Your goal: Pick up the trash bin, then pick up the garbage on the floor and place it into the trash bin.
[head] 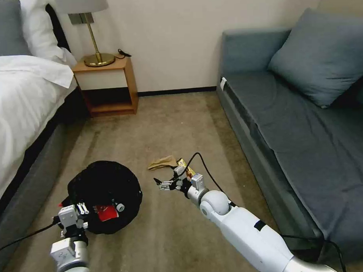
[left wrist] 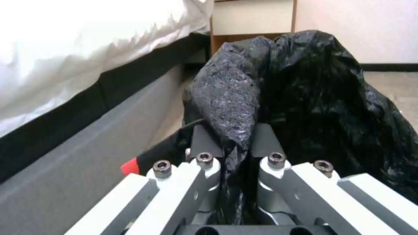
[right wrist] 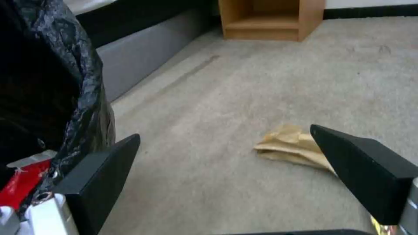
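Left gripper point(left wrist: 231, 143) clamped on the bin point(head: 108, 186) liner's rim, keeping the mouth handy beside the bed point(head: 17, 98). Right gripper point(right wrist: 235, 173) spread wide, empty, near tan paper point(right wrist: 292, 147) on carpet point(right wrist: 244, 81).

Beige carpet floor point(head: 181, 124) runs between the bed point(head: 18, 114) and the grey sofa point(head: 292, 124). On it lie crumpled tan paper point(head: 161, 162) and, just beside it, a gold-brown wrapper point(head: 184, 167). A wooden nightstand point(head: 108, 89) stands by the wall.
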`<state>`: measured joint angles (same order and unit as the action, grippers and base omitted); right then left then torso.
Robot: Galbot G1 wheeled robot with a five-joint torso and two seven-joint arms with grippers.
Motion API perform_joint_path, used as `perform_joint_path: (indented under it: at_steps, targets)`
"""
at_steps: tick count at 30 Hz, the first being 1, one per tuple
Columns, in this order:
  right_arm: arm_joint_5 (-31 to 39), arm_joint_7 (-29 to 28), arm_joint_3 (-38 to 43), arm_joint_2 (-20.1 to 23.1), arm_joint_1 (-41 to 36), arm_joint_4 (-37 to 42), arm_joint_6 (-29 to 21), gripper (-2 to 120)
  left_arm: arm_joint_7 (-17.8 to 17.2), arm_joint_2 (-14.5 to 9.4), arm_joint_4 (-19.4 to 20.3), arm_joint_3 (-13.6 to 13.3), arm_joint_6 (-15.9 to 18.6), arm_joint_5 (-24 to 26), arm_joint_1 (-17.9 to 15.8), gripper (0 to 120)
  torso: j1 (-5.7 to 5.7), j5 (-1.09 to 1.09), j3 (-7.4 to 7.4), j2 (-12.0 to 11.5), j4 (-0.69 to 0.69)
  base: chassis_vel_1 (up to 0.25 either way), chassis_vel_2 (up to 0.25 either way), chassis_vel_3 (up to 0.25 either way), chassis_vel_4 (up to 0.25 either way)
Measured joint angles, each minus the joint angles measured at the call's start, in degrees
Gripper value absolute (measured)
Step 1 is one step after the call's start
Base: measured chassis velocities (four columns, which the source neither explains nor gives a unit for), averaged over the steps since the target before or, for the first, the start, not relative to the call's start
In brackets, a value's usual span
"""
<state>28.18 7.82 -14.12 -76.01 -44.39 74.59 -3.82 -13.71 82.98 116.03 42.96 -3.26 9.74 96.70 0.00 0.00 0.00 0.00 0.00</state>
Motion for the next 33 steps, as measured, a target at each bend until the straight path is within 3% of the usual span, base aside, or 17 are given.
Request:
perform_joint_path:
  at_steps: [33]
  targets:
    - [-1.3,1.0,-0.5,-0.5,1.3,-2.1,0.8,100,0.0,-0.8,-0.5,0.5,0.2,1.0,-0.9,7,-0.01,0.00,0.00,0.0,0.00,-0.102,0.099,0.100,-0.100]
